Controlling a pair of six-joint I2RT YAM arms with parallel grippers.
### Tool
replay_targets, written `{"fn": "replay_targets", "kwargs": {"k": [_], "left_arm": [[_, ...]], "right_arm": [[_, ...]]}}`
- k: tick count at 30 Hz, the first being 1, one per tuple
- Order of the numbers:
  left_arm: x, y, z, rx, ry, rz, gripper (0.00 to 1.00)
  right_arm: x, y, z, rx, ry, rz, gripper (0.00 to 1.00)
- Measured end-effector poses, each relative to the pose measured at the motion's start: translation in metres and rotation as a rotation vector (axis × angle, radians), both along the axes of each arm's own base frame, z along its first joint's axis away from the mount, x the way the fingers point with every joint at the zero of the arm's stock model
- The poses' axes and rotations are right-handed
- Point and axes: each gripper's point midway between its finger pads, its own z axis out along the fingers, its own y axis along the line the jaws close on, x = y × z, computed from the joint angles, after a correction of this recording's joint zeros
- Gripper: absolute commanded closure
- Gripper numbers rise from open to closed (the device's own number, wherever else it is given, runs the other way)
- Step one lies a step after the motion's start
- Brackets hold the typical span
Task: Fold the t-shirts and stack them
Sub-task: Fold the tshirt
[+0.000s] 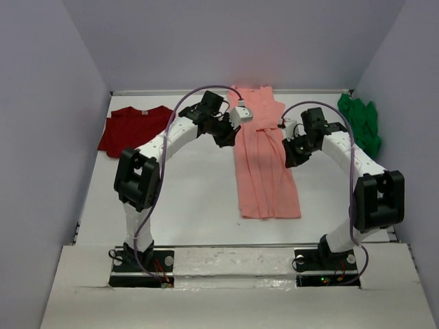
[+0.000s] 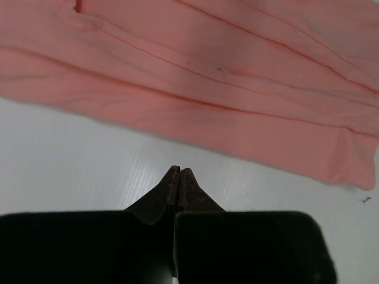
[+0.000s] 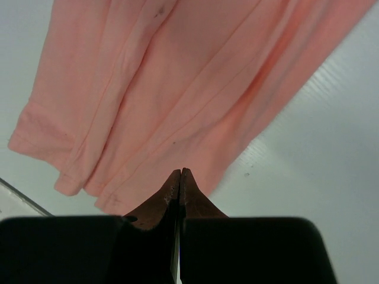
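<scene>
Between the two sets of fingers, on the white tabletop, lies the pink shirt. It is folded lengthwise into a long narrow strip that runs from beyond both sets of fingers back toward the arm bases.

The left fingers are clenched tip to tip with nothing between them. In the left wrist view their tips are over bare tabletop, just short of the shirt's long edge, which crosses ahead of them with seams and a sleeve hem showing. A small dark speck marks the tabletop off to their right.

The right fingers are clenched too, and their tips meet right at the shirt's hemmed edge. No cloth is caught between them.

The red shirt lies spread flat, well out to the left of the left fingers and apart from the pink one. A small pale label sits at its neck, too small to read.

The green shirt is bunched in a heap to the right of the right fingers, against the wall on that side.

A purple cable arches over each arm. Nothing lies between either set of fingers and the pink shirt.
</scene>
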Motion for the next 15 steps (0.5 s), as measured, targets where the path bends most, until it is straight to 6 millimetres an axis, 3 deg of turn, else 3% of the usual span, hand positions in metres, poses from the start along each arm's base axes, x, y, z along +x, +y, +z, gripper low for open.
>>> {"fn": "replay_targets", "kwargs": {"k": [6,15], "left_arm": [[0.055,-0.037,-0.039,0.018,-0.066,0.031,1.0],[0.122,-0.062,-0.115,0.083,-0.096,0.14,1.0]], "right_arm": [[-0.03,0.003,-0.013,0.032,0.078,0.031,1.0],[-0.049,-0.001,-0.031,0.011,0.133,0.077,1.0]]}}
